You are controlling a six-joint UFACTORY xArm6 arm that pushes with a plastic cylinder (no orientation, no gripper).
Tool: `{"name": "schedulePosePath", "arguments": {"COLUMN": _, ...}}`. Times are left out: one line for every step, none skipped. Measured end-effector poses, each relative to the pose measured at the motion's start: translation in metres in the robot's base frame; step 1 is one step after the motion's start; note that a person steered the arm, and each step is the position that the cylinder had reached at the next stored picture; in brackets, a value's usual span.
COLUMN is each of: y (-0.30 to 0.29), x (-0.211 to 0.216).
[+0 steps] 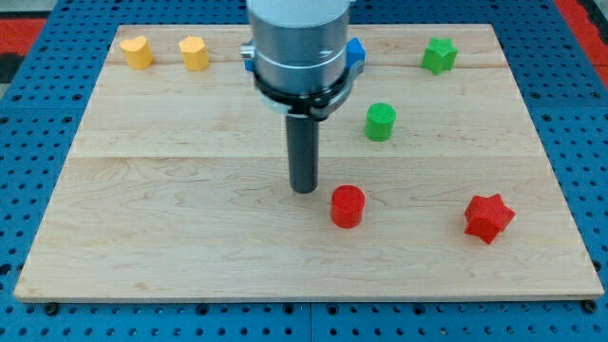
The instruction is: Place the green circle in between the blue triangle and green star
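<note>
Green circle (381, 121) is seen standing upright on the worktop (171, 190), round, so no long side can be picked out. It sits below the gap between the blue triangle (355, 49), half hidden by the arm, and the green star (439, 55). A push up is judged to be left. My tip (304, 189) is placed well left of it, near the red circle (348, 206). No claw is fitted, so none is seen.

view: single, high front | facing: down, tilted | range: near | frame: whole wooden board (190, 237)
</note>
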State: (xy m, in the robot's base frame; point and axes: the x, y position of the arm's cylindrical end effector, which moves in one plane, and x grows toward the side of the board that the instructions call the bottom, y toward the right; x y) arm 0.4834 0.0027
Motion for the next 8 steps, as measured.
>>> {"name": "schedulePosePath", "arguments": {"y": 0.010, "x": -0.017}}
{"name": "schedulePosePath", "arguments": {"y": 0.069, "x": -0.018}}
{"name": "schedulePosePath", "arguments": {"y": 0.087, "x": -0.039}}
{"name": "schedulePosePath", "arguments": {"y": 0.087, "x": -0.079}}
{"name": "schedulePosePath", "arguments": {"y": 0.099, "x": -0.099}}
{"name": "schedulePosePath", "arguments": {"y": 0.100, "x": -0.126}}
{"name": "schedulePosePath", "arguments": {"y": 0.102, "x": -0.140}}
{"name": "schedulePosePath", "arguments": {"y": 0.103, "x": -0.140}}
